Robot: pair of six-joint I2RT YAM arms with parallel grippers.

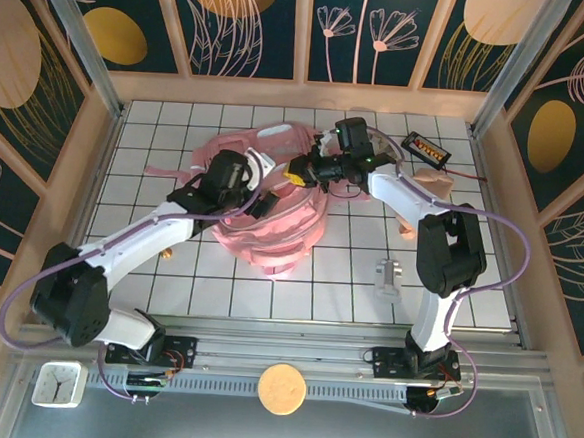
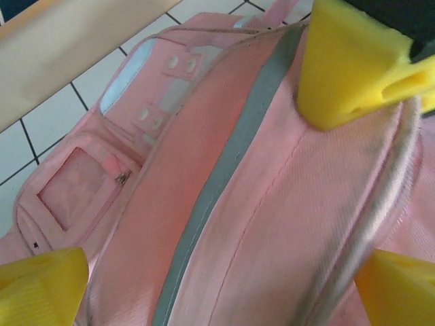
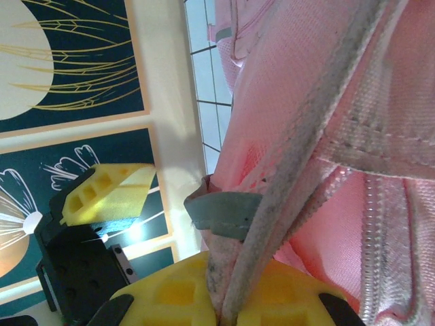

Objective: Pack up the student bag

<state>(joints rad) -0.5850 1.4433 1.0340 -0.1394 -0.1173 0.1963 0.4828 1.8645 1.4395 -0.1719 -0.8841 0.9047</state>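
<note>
The student bag (image 1: 286, 234), a large soft pink backpack, lies in the middle of the tiled table. In the left wrist view its pink panel (image 2: 272, 204) carries a grey strip. My left gripper (image 1: 262, 199) hovers over the bag's top, open wide, its yellow fingertips (image 2: 41, 285) far apart on either side of the fabric and nothing held between them. My right gripper (image 1: 297, 173) is shut on the bag's edge, its yellow pads (image 3: 170, 292) pinching the grey-white piping and pink fabric (image 3: 234, 292) and holding that edge up.
A black device with orange markings (image 1: 424, 146) and a peach pouch (image 1: 433, 175) lie at the back right. A small pale object (image 1: 388, 276) stands right of the bag. Wooden walls (image 1: 96, 155) surround the table. A clock (image 1: 58, 383) and a round disc (image 1: 280, 387) sit at the near edge.
</note>
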